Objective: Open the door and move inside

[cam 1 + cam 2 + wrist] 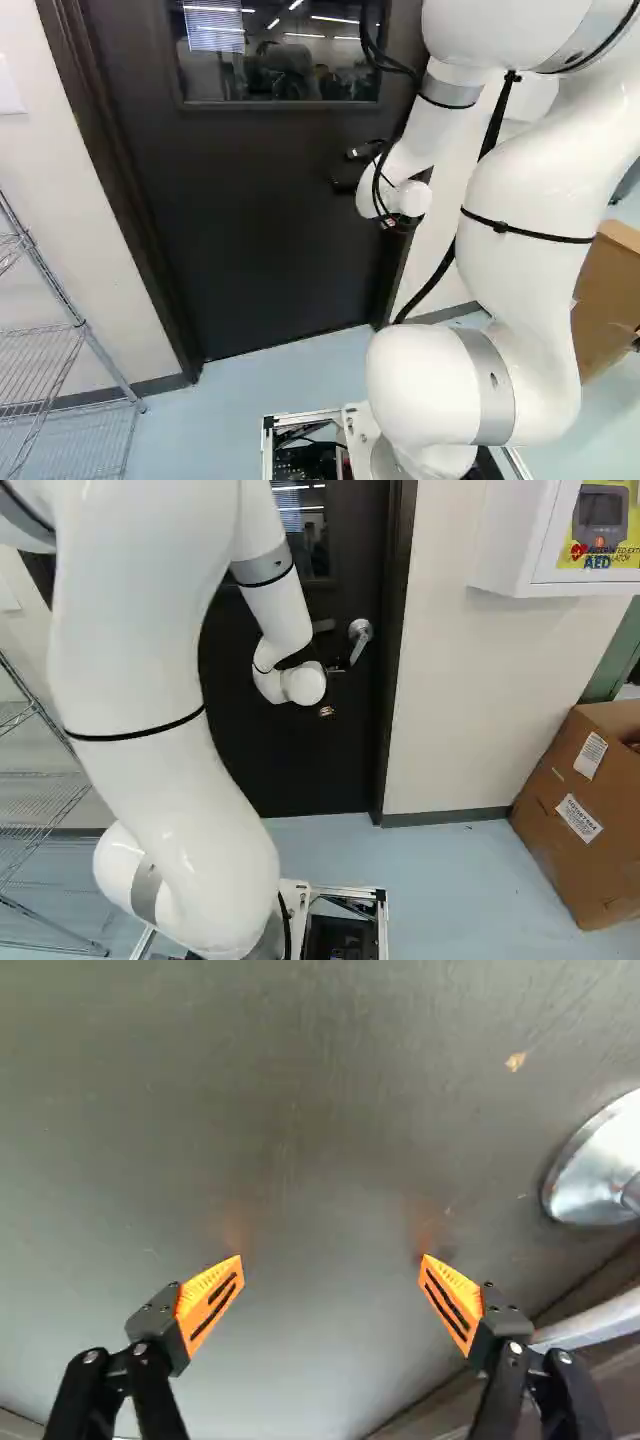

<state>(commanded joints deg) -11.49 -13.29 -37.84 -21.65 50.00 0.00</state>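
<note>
- Well, in the wrist view the gripper point(332, 1257) has its fingers spread wide, nothing held between them; the door point(300, 1140) faces them. The door handle point(600, 1175) sits off to one side, its lever point(595, 1322) running past the outer side of the nearer finger, so closing now would probably catch nothing.
- Same view: a small sideways error could knock that finger into the lever, and pressing too far ahead could scrape the pads on the door or stall the arm.
- In the right base view the door looks shut, its handle near the edge beside the frame. A weak or off-centre push on the lever may slip off before the latch clears, and driving then would shove against a latched door.
- Right of the handle, lower down, a cardboard box point(555, 845) stands with its top open; something brown shows inside, too little to name. Above it, nearer the handle, hangs a white cabinet point(510, 530) with a device shown on its front, real or printed I can't tell.
- In the left base view the arm point(530, 200) hides the handle. Left of the handle stands a wire rack point(80, 325); a base turning wide could snag it. Below the handle, the base frame point(267, 450) carries black electronics point(305, 460).
</note>
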